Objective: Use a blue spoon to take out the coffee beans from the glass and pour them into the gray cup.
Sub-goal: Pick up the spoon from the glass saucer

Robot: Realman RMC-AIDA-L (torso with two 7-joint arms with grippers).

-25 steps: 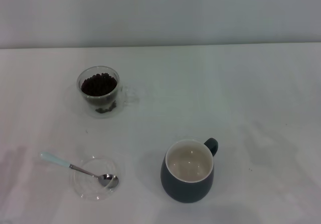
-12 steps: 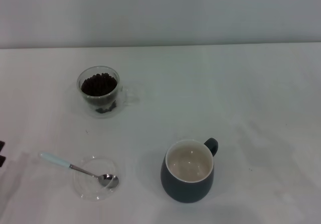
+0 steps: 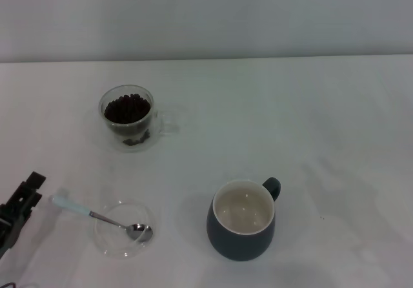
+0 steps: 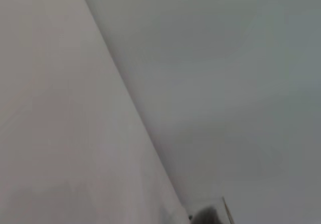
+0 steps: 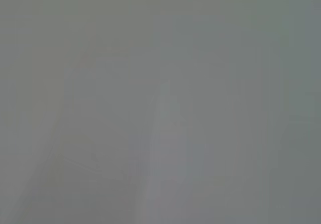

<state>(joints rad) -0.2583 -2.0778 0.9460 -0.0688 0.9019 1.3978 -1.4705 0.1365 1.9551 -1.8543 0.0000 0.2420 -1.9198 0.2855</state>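
On the matte white surface (image 3: 322, 107), the blue spoon (image 3: 100, 218) lies at seven o'clock, slim pale handle outward, shiny bowl resting in a flat clear glass saucer (image 3: 122, 228); the left end effector (image 3: 22, 201), black and angular, sits just beside the handle tip, and how far it is open I cannot tell. The double-walled glass (image 3: 129, 117) of dark coffee beans (image 3: 127, 108) stands at eleven o'clock; the rounded gray cup (image 3: 242, 219), cream inside, at six.

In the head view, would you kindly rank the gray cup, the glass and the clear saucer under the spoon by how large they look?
1. The gray cup looks largest, though it also sits nearer the camera.
2 and 3. The glass and the clear saucer look about alike; the saucer is wide but flat and nearer the camera, so I would not rank them.
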